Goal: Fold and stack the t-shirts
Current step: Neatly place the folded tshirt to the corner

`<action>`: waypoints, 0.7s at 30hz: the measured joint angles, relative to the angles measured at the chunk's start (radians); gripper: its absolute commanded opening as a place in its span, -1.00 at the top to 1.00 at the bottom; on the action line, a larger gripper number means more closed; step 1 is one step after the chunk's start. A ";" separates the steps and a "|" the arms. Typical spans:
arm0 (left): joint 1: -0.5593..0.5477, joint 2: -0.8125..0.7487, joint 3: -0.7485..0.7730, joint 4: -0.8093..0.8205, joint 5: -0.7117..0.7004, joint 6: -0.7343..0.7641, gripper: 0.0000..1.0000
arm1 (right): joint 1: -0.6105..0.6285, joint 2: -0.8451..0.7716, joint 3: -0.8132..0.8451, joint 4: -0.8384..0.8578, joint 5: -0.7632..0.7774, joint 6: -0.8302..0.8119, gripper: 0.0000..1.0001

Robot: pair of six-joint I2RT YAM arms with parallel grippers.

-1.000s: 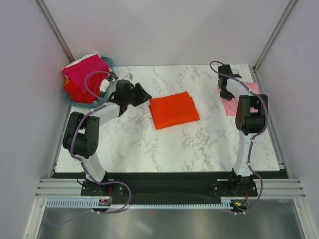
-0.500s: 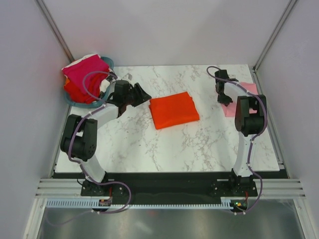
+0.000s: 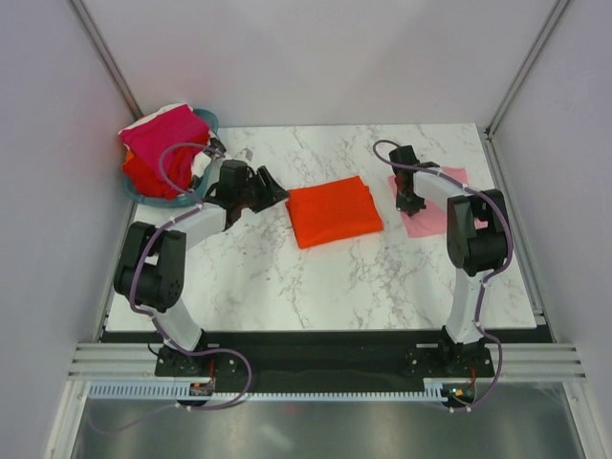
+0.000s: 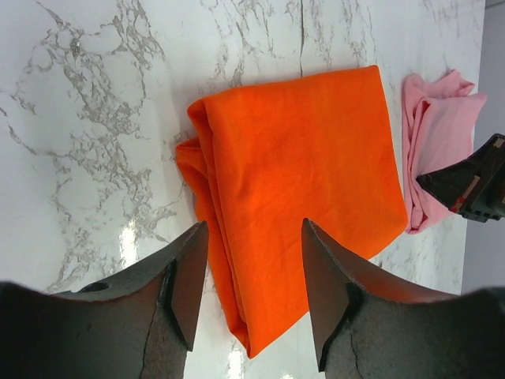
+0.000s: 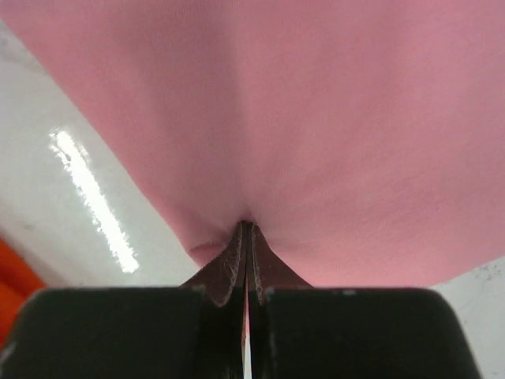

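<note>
Pinching a fold of the light pink t-shirt (image 5: 316, 118), the right hand (image 5: 246, 227) has its two fingers pressed together, with the cloth caught at their tips. From there the pink cloth spreads with soft creases ahead of the hand and fills most of the right wrist view. From above, this shirt (image 3: 435, 218) lies flat on the white marbled desk (image 3: 287, 277), under and to the outer side of the right hand (image 3: 409, 203). Its near edge looks rumpled in the left wrist view (image 4: 438, 134).

The left hand (image 4: 254, 237) is open, its dark fingers spread apart and holding nothing. Just ahead of them lies the orange-red t-shirt (image 4: 308, 174), folded into a rough rectangle. Its layered edges show along one side and its surface is faintly creased. Seen from above, this shirt (image 3: 333, 212) sits between the two hands, just beside the left hand (image 3: 274, 189) and near the pink one without touching it.

Behind the left hand, at the far left corner of the desk, a teal basket (image 3: 153, 199) holds a loose heap of shirts. A magenta shirt (image 3: 167, 139) lies on top, a red shirt (image 3: 143, 177) below it, and a white shirt (image 3: 201, 164) shows at the side.
</note>
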 measured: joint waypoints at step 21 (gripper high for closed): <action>0.001 -0.089 -0.097 -0.017 -0.021 0.007 -0.46 | 0.051 -0.271 -0.046 0.161 -0.208 0.055 -0.29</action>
